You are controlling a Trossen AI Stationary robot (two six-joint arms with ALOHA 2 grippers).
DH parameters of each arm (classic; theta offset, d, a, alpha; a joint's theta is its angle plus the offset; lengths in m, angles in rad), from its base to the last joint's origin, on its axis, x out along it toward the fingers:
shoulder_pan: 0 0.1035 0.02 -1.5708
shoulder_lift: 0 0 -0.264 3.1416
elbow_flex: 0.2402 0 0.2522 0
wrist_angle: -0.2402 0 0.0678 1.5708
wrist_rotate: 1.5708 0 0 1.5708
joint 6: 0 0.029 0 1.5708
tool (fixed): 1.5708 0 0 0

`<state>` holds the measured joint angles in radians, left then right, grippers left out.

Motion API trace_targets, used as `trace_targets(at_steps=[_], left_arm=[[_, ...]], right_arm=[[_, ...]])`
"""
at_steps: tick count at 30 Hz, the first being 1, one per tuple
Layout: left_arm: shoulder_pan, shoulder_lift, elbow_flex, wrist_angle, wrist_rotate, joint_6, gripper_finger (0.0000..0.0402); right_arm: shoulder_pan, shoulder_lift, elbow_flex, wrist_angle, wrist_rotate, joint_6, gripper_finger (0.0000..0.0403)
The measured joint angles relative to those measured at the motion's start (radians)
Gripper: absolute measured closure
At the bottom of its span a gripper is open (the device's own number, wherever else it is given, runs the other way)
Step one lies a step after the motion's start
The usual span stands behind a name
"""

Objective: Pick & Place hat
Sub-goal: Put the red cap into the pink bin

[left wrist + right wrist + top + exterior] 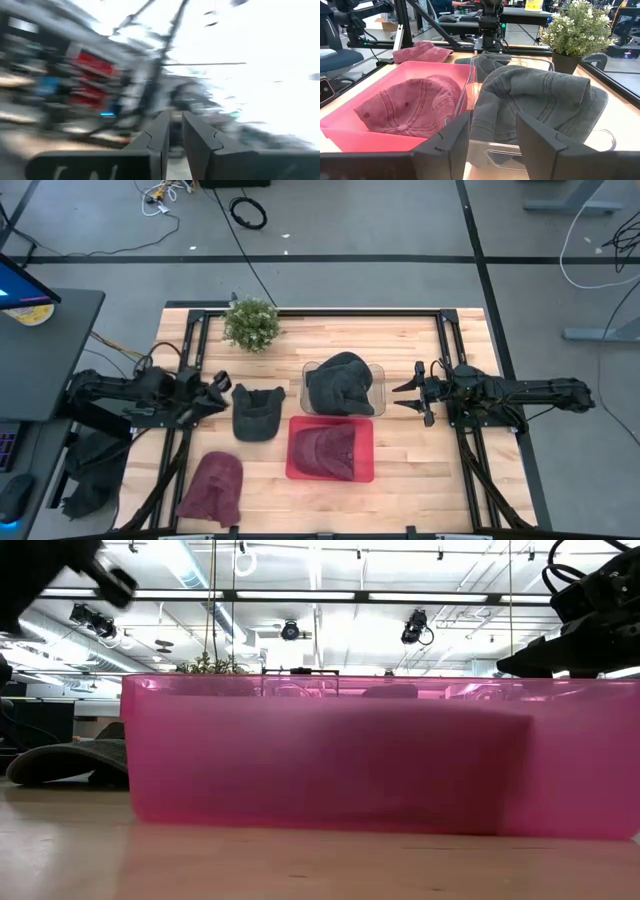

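A dark grey cap (342, 385) lies heaped in a clear bin (378, 370), its crown above the rim (535, 97). A red cap (328, 448) sits in the pink bin (296, 470), also seen as red cap (407, 107). Another dark cap (256, 412) lies flat on the table, and a maroon cap (213, 485) lies near the front left. My right gripper (410, 395) hovers open just right of the clear bin, level, facing the grey cap (492, 137). My left gripper (220, 387) hangs shut left of the loose dark cap, touching nothing; its wrist view is blurred (174, 135).
A potted plant (251, 323) stands at the far edge behind the bins. The pink bin's wall (330, 760) fills the low view. Black frame rails (190, 340) run along both table sides. Bare wood shows at the front right (420, 480).
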<state>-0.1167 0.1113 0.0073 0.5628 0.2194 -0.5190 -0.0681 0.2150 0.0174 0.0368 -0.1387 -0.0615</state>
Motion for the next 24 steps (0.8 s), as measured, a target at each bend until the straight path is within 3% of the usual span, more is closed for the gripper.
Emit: trace_targets(at_steps=[3,5,9,15,20,22,24], left_arm=[[-0.025,-0.001,0.0,0.117,0.137,-0.105,0.0346],[-0.066,0.0,0.0,0.18,0.169,-0.12,0.0346],[-0.196,0.0,0.0,0.231,0.179,-0.01,0.0346],[-0.393,0.003,0.011,0.225,0.095,0.086,0.0346],[-0.555,0.088,0.098,0.177,0.131,0.22,0.0346],[-0.637,0.168,0.155,0.08,0.075,0.295,0.0346],[-0.728,0.276,0.244,-0.057,-0.057,0.351,0.0346]], right_arm=[[0.0,0.0,0.0,0.0,0.0,0.0,0.0237],[0.0,0.0,0.0,0.0,0.0,0.0,0.0237],[0.0,0.0,0.0,0.0,0.0,0.0,0.0237],[0.0,0.0,0.0,0.0,0.0,0.0,0.0238],[0.0,0.0,0.0,0.0,0.0,0.0,0.0238],[0.0,0.0,0.0,0.0,0.0,0.0,0.0237],[0.0,0.0,0.0,0.0,0.0,0.0,0.0237]])
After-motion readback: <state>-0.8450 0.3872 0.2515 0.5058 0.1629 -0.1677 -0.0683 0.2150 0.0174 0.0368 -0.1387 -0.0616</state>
